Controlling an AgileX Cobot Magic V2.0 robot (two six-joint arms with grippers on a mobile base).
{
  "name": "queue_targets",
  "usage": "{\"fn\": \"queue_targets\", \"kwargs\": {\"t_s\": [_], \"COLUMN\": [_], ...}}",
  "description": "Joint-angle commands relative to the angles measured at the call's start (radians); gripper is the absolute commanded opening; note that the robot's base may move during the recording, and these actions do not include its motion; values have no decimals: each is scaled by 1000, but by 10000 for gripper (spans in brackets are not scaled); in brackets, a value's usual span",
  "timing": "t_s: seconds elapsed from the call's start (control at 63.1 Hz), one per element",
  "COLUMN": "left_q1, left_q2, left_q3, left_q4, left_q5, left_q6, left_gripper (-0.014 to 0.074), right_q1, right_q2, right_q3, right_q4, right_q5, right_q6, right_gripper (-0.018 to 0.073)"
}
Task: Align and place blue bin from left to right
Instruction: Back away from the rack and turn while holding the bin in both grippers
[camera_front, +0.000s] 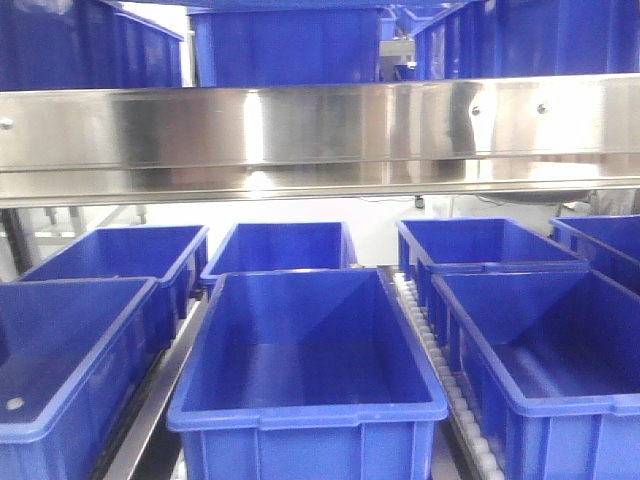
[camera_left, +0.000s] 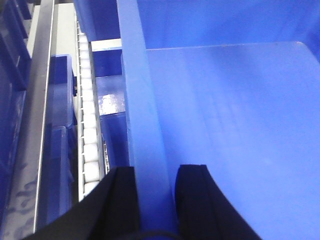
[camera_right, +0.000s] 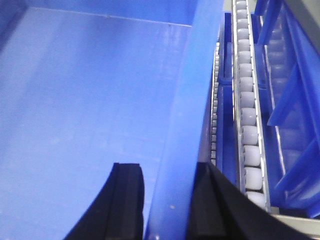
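Large blue ribbed plastic crate (camera_front: 305, 415) sits bottom centre between a white roller track (camera_front: 428, 335) and a steel rail (camera_front: 150, 400), open side up, interior bare. Long axis runs away from the camera, along the track. Left gripper (camera_left: 157, 171) pinches another crate's left wall, right gripper (camera_right: 165, 169) its right wall.

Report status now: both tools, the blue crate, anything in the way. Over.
Left tool clamps left wall, right tool clamps right wall of large blue plastic crate. Another crate sits between white roller tracks. Other blue bins close both sides.
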Motion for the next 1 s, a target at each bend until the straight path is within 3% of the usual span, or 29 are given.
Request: {"fn": "queue_targets", "kwargs": {"t_s": [0.0, 0.983], "left_q1": [-4, -4], "left_q2": [-17, -17], "left_q3": [-16, -16], "left_q4": [4, 4], "left_q5": [-133, -135], "left_q6": [14, 14], "left_gripper": [-19, -19], "right_q1": [4, 4], "right_q2": [-34, -34], "right_q3": [-23, -23], "right_q4": [22, 22], "right_q5": [-80, -82], "right_q6": [-45, -45], "right_gripper": [-76, -76]}}
